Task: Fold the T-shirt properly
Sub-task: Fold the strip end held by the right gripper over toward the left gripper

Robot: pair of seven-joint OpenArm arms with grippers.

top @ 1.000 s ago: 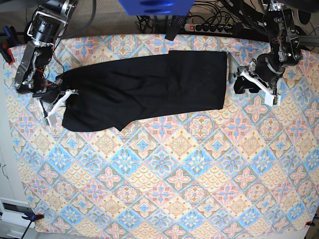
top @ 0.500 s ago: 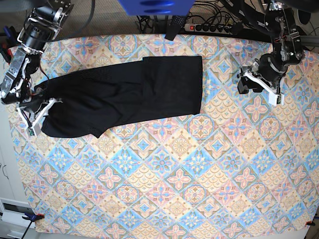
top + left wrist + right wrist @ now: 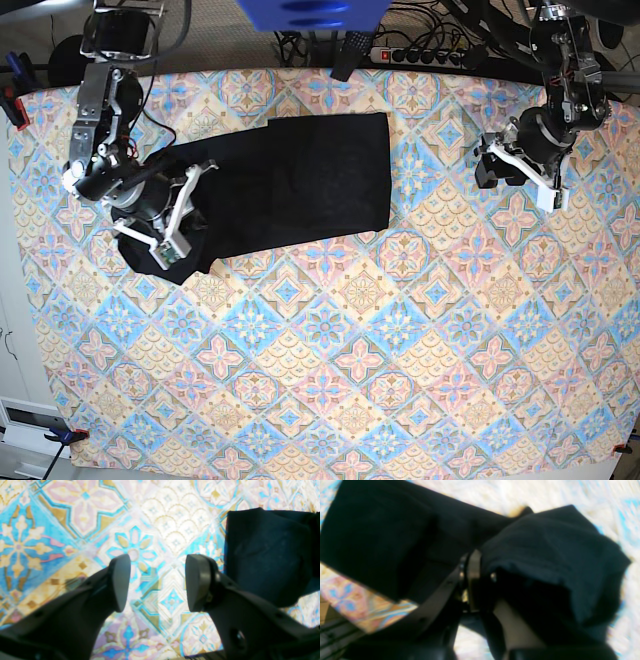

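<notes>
The black T-shirt (image 3: 290,180) lies folded into a long band across the upper left of the patterned tablecloth (image 3: 350,380). My right gripper (image 3: 190,190) is shut on the shirt's left end and holds it doubled back over the band. In the right wrist view, black cloth (image 3: 545,550) drapes over the shut fingers (image 3: 473,580). My left gripper (image 3: 483,165) hovers open to the right of the shirt, apart from it. In the left wrist view its fingers (image 3: 120,582) stand wide over bare tablecloth, with the shirt's edge (image 3: 267,555) at the right.
A power strip (image 3: 420,55) and cables run along the table's far edge. A blue object (image 3: 310,12) hangs at top centre. Clamps sit at the table's left edge (image 3: 12,100) and front corner (image 3: 62,435).
The right gripper pulled the shirt's end leftward, dragging the whole shirt left, then swung back right, carrying that end over the body. The left gripper stayed open and nearly still.
</notes>
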